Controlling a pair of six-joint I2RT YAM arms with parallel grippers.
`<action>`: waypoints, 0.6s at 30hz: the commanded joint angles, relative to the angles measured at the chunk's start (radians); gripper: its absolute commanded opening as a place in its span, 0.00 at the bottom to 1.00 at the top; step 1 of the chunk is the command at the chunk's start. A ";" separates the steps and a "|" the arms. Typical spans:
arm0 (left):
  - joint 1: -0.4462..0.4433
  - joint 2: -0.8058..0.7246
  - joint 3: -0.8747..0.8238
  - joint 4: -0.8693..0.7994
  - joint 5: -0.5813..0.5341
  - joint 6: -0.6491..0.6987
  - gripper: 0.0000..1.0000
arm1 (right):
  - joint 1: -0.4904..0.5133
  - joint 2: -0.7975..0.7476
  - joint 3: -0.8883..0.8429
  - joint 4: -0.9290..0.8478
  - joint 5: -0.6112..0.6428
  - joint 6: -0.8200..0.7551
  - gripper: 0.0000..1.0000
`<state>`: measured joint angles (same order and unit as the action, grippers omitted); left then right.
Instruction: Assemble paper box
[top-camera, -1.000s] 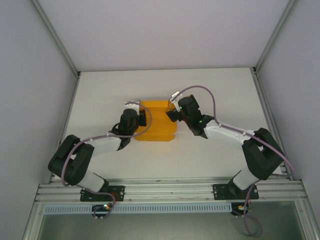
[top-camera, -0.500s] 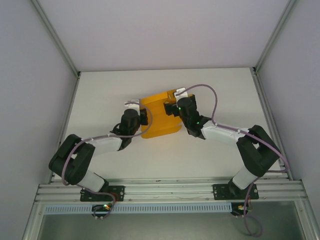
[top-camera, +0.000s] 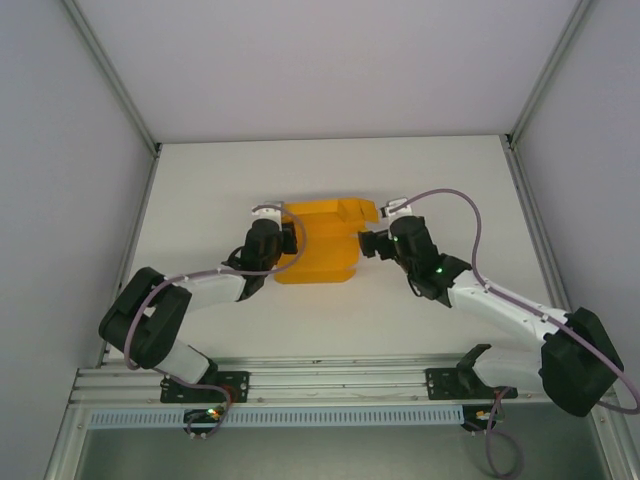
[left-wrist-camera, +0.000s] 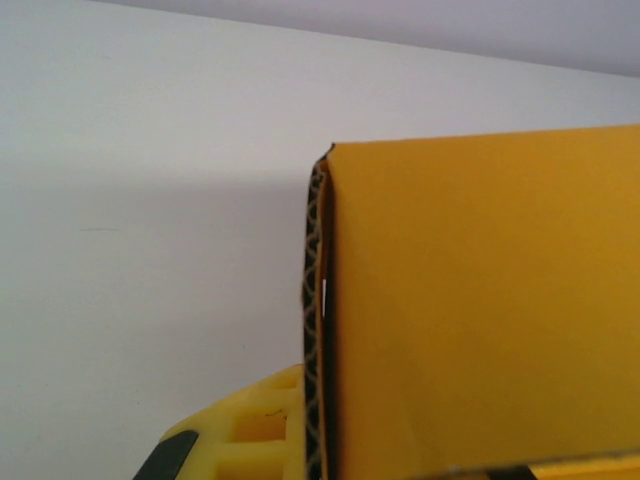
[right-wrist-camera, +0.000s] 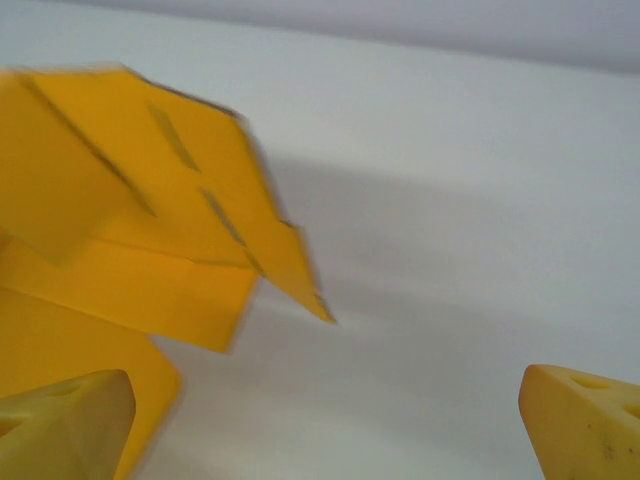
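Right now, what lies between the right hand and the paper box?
Only bare white table. In the right wrist view, nothing sits between the open right hand and the paper box flaps at its left.

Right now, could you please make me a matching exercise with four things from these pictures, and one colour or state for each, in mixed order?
Things:
1. left fingers
2. right fingers
3. paper box
4. table

Colour or state:
A. white surface
B. spread wide, holding nothing
C. orange card with flaps
D. closed on a card edge

Pairs: 1-D, 2-B, 3-C, 4-A
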<state>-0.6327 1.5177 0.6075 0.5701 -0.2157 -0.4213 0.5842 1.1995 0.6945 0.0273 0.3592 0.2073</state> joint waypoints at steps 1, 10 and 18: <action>0.003 -0.041 0.017 -0.006 0.043 0.022 0.00 | -0.037 0.027 -0.009 -0.138 -0.009 0.039 1.00; 0.003 -0.061 0.006 -0.010 0.089 0.033 0.00 | -0.061 0.190 0.099 -0.029 0.006 -0.017 1.00; -0.007 -0.035 0.033 -0.048 0.095 0.065 0.00 | -0.059 0.303 0.216 -0.036 0.051 -0.144 1.00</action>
<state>-0.6270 1.4723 0.6094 0.5484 -0.1593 -0.3962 0.5213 1.4815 0.8757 -0.0425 0.3927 0.1291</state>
